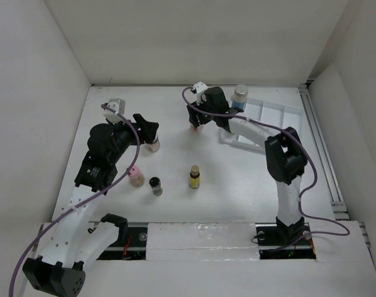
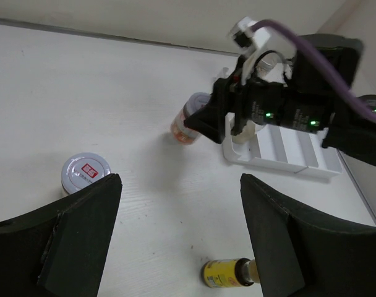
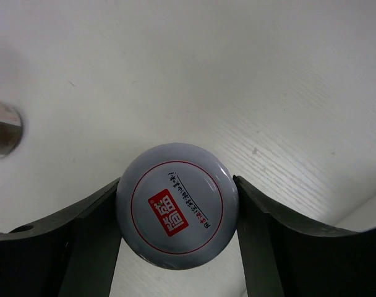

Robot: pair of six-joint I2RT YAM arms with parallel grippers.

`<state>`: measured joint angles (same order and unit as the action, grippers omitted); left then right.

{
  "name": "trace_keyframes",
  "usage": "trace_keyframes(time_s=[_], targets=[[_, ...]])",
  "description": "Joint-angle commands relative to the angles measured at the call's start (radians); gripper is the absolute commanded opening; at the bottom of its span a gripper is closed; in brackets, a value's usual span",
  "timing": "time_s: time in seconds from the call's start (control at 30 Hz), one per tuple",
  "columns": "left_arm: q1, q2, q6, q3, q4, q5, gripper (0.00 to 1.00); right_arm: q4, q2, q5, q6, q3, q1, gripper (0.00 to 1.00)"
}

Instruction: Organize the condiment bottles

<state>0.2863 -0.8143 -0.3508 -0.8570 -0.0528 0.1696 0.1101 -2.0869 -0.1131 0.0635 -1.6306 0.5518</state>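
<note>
grips a silver-capped jar (image 3: 177,213) with the right fingers (image 3: 92,247), pressed against both sides of its cap, so as to carry it without slipping. holds this jar tilted and near the left end of the white tray (image 1: 277,111), probably on the way to one of the compartments; cannot tell if resting on the table (image 1: 237,179) or lifted off it. shows already a blue-labelled jar (image 1: 240,96) standing at the far end of the tray, suggesting the tray as the place for all the bottles. holds the left fingers (image 2: 76,229) wide apart and gripping nothing, high over the table, with a second silver-capped jar (image 2: 85,174) below, apparently as the next thing to take. counts also a pink-capped bottle (image 1: 134,176), a black-capped jar (image 1: 155,185) and a yellow bottle (image 1: 194,177) upright on the open table between the two arms, well apart from the tray, not yet sorted. judging by this, stands early in the task, with most bottles outside the tray.
</note>
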Motion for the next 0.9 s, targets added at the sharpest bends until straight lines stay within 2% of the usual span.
trace_keyframes(time_s=[0.0, 0.17, 0.4, 0.53, 0.7, 0.87], targets=[[0.002, 0.026, -0.005, -0.004, 0.031, 0.013, 0.74, -0.18, 0.289, 0.001, 0.004, -0.006, -0.021, 0.51], [0.002, 0.035, -0.005, -0.004, 0.031, 0.022, 0.74, -0.214, 0.517, 0.061, -0.027, 0.121, -0.139, 0.51], [0.002, 0.035, -0.014, -0.004, 0.031, 0.034, 0.74, -0.251, 0.608, 0.147, -0.099, 0.29, -0.358, 0.5], [0.002, 0.035, -0.014, -0.004, 0.031, 0.034, 0.74, -0.26, 0.53, 0.156, -0.12, 0.29, -0.443, 0.5], [0.002, 0.044, -0.014, -0.004, 0.031, 0.034, 0.74, -0.273, 0.377, -0.004, -0.139, 0.189, -0.538, 0.49], [0.002, 0.044, -0.014, -0.004, 0.031, 0.034, 0.74, -0.282, 0.22, -0.059, -0.139, 0.087, -0.547, 0.49]])
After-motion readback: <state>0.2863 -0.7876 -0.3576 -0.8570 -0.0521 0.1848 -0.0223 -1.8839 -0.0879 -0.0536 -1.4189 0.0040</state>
